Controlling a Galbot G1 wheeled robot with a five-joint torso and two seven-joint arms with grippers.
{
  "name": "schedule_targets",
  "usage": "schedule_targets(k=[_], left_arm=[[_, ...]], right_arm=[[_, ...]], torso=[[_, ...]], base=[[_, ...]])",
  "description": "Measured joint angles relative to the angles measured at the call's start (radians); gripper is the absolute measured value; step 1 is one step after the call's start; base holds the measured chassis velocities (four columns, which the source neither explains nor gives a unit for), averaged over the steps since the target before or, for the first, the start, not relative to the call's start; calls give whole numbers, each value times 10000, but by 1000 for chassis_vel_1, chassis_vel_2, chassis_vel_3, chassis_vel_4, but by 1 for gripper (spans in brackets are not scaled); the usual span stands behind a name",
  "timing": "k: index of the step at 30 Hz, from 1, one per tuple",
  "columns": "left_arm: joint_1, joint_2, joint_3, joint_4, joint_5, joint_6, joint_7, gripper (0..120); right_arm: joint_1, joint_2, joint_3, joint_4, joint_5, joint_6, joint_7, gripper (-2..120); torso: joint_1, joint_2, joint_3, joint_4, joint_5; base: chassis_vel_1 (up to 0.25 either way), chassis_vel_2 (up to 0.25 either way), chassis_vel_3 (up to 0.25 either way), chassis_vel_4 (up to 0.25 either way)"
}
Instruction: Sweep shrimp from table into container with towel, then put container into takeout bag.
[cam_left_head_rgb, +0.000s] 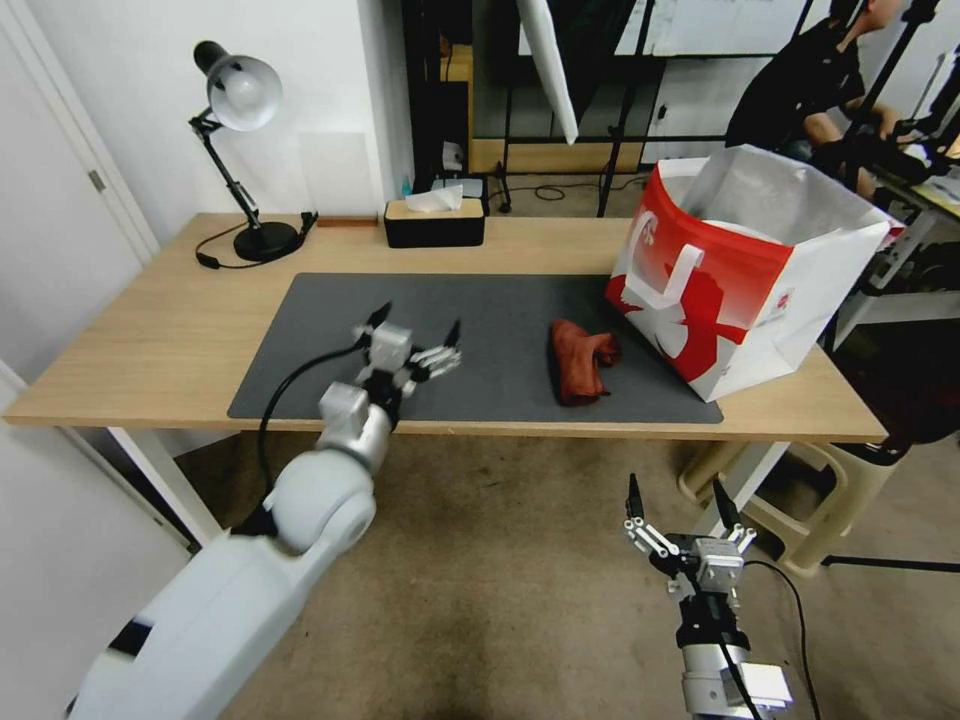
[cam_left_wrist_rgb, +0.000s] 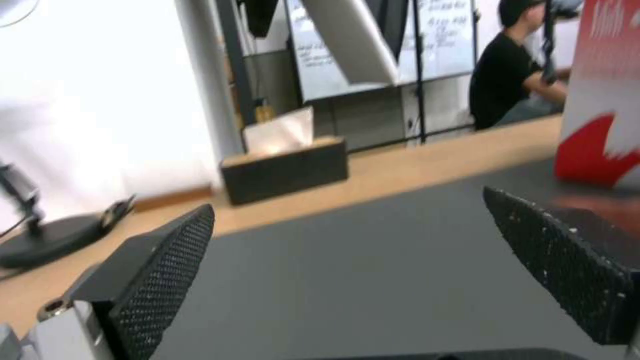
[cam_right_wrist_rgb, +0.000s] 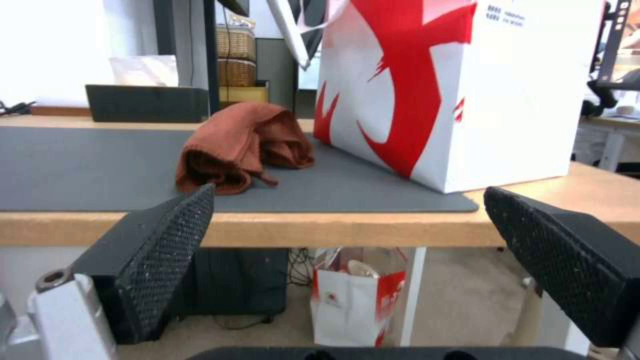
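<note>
- Lamp (cam_left_head_rgb: 240, 110) stands at the table's (cam_left_head_rgb: 150, 340) far left corner, its base on bare wood beside the grey mat (cam_left_head_rgb: 320, 330).
- Black tissue box (cam_left_head_rgb: 435, 222) sits at the far edge, a white tissue poking from its top.
- My left gripper (cam_left_head_rgb: 415, 335) hangs over the mat's near-left part, fingers spread apart, holding nothing.
- Towel (cam_left_head_rgb: 582, 360) lies crumpled on the mat, just left of the bag; in the right wrist view they look near touching.
- Takeout bag (cam_left_head_rgb: 740, 270) stands open on the right end, a white rounded rim visible inside; contents I cannot tell.
- My right gripper (cam_left_head_rgb: 683, 512) waits below the table's front edge, fingers apart, empty.
</note>
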Motion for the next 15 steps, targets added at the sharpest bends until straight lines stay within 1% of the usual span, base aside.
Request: schedule_targets(k=[1,2,3,4,5,6,7,8,11,12,14,15], left_arm=[[0,0,0,0,0,0,0,100],[120,15,-53,-31,62,-20,-8,100],[581,33,-269,-134,293,-100,-60,100],[788,19,-352,-180,368,-140,-90,100],[788,19,-352,-180,368,-140,-90,100],[916,6,-400,-204,409,-164,-110,100],[1428,-62,-580,-308,558,-278,-170,100],[1428,-62,-580,-308,558,-278,-170,100],[2796,-357,-988,-516,1206,-802,-380,100],[2796,-357,-988,-516,1206,-802,-380,100],[3522,-595,-1296,-598,1514,-1133,-440,100],[3774,-714,-1414,-596,1616,-1304,-472,100]], right_arm=[[0,0,0,0,0,0,0,100],[4,-8,11,14,4,-8,6,100],[30,-38,48,49,25,-42,15,100],[41,-40,65,60,38,-62,16,100],[41,-40,65,60,38,-62,16,100],[46,-41,73,64,45,-72,17,100],[75,-43,93,84,77,-107,25,100],[75,-43,93,84,77,-107,25,100],[93,-45,161,118,169,-152,12,100],[93,-45,161,118,169,-152,12,100],[64,-56,242,156,352,-197,-69,100],[44,-49,296,174,482,-199,-169,100]], torso=[[0,0,0,0,0],[0,0,1,0,0],[0,0,0,-1,-1],[0,0,1,-2,1],[0,0,1,-2,1],[1,0,1,-1,1],[2,0,1,-2,-1],[2,0,1,-2,-1],[1,0,1,2,-1],[1,0,1,2,-1],[1,0,1,1,1],[1,0,1,0,0]], base=[[0,0,0,0],[0,0,0,0],[0,0,0,0],[0,0,0,0],[0,0,0,0],[0,0,0,0],[0,0,0,0],[0,0,0,0],[0,0,0,0],[0,0,0,0],[0,0,0,0],[0,0,0,0]])
